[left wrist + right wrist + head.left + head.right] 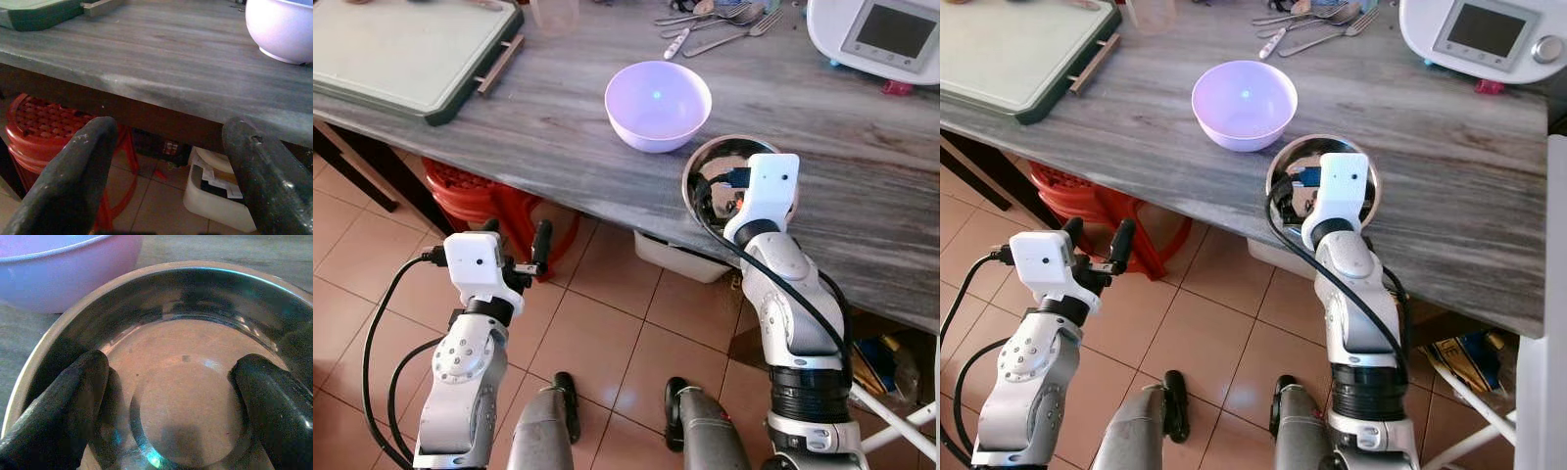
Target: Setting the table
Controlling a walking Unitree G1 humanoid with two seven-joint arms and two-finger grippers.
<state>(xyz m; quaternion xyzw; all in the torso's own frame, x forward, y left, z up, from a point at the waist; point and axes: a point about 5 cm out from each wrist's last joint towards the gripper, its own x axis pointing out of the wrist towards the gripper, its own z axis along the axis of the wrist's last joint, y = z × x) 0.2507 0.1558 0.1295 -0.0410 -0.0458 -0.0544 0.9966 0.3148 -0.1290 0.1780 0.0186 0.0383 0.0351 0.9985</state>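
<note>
Steel bowl (724, 166) on grey wooden table (548, 127), close to the near edge, just beside lilac bowl (658, 103) — the two look to be touching or nearly so. Right gripper (171, 382) over the steel bowl, fingers (73, 396) spread wide and reaching down inside it, nothing clasped between them. Left gripper (171, 171) off the table, below its near edge and above the tiled floor (607, 323), fingers (541, 245) wide apart, empty. Green tray (411, 54) at far left of the table. Cutlery (715, 24) in a loose heap at the far edge; white appliance (876, 34) with screen at far right. Red stool (44, 127) and white tub (215, 196) under the table.
</note>
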